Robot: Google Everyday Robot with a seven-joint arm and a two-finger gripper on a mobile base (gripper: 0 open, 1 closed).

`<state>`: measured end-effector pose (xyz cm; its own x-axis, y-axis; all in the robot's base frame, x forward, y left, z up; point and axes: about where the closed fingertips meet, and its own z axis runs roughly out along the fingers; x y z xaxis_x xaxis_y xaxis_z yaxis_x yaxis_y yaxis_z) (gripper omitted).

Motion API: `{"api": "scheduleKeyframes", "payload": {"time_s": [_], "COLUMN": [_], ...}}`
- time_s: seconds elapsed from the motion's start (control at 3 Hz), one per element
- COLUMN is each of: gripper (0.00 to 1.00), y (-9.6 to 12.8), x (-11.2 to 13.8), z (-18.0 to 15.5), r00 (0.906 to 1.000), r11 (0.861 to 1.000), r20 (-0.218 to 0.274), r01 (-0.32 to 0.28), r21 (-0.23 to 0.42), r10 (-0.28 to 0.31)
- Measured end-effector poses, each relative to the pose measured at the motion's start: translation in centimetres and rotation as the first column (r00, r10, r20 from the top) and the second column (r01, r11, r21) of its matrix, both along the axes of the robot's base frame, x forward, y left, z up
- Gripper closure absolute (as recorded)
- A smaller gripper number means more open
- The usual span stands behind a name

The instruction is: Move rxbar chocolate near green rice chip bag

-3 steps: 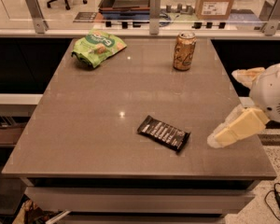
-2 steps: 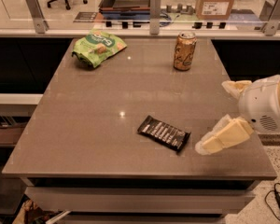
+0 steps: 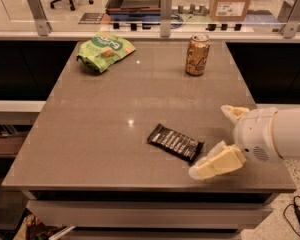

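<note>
Camera view: gripper [image 3: 208, 141] at the bench's [image 3: 100, 134] front-right, fingers spread apart, holding nothing.
rxbar chocolate [image 3: 175, 142] lies flat near the front edge; its right end is just beside the lower finger [image 3: 217, 163]. Green rice chip bag [image 3: 105, 50] sits at the far-left corner, well apart. Tan can [image 3: 197, 54] stands upright, far right.

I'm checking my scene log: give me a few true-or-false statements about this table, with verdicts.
1. The rxbar chocolate touches the green rice chip bag. False: they lie well apart, with the bag at the far left corner.
2. The can stands upright. True.
3. The gripper is shut on the rxbar chocolate. False: it is open, just right of it.
4. The rxbar chocolate lies flat on the table. True.
</note>
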<state>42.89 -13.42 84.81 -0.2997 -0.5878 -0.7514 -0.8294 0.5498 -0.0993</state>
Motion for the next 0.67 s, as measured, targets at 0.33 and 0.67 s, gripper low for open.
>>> {"api": "scheduleKeyframes", "payload": {"time_s": [0.33,0.67], "gripper": [0.00,0.00], "y": [1.5,2.9], "x": [-0.1,0.2], "z": [-0.9,-0.7], "r00": [0.9999,0.9997], "r11": [0.999,0.997], "r20": [0.007,0.022], "r01": [0.013,0.007], "r21": [0.049,0.076], "r10": [-0.014,-0.008]}}
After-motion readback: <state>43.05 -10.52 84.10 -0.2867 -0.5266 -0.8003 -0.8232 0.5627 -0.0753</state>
